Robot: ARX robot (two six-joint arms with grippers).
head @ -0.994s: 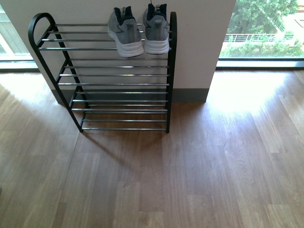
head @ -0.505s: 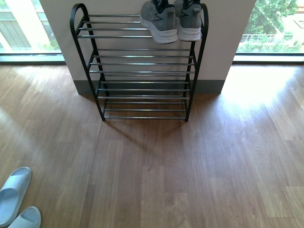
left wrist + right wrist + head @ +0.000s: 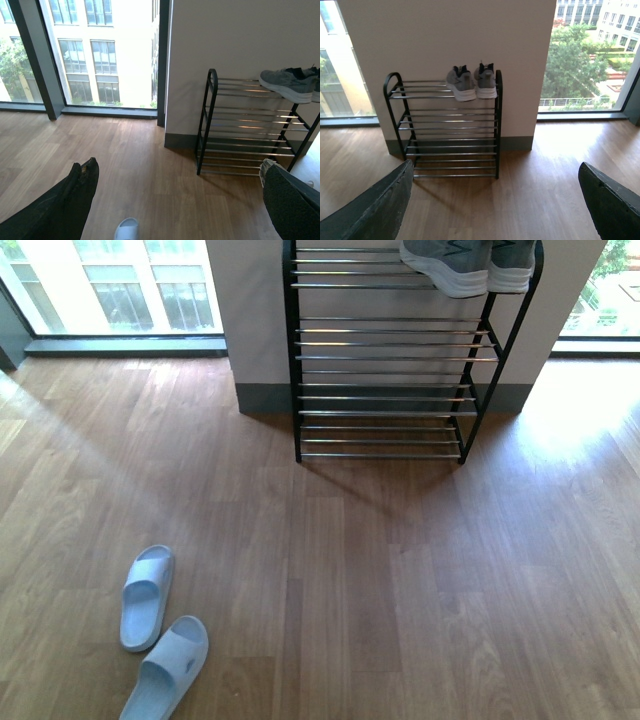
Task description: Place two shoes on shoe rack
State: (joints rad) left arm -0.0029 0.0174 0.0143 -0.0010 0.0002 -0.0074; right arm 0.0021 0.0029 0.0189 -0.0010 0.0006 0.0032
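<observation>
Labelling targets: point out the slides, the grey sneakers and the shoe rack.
slides (image 3: 146, 592), front view, farther slide's strap.
grey sneakers (image 3: 461, 82), right wrist view, one sneaker's upper.
shoe rack (image 3: 497, 130), right wrist view, side post under sneakers.

Of the robot's body only the finger ends show, and only in the wrist views. The left gripper (image 3: 177, 165) has two broad, matte black fingers (image 3: 60, 205) with rounded, tapering tips. One carries a thin brownish rim along its tip edge. The other has a rough, grainy black face with a pale, scuffed corner at the tip. The right gripper (image 3: 496, 166) has similar broad, dark grey-black fingers (image 3: 375, 207), with dull, finely pebbled surfaces and softly curved edges.
</observation>
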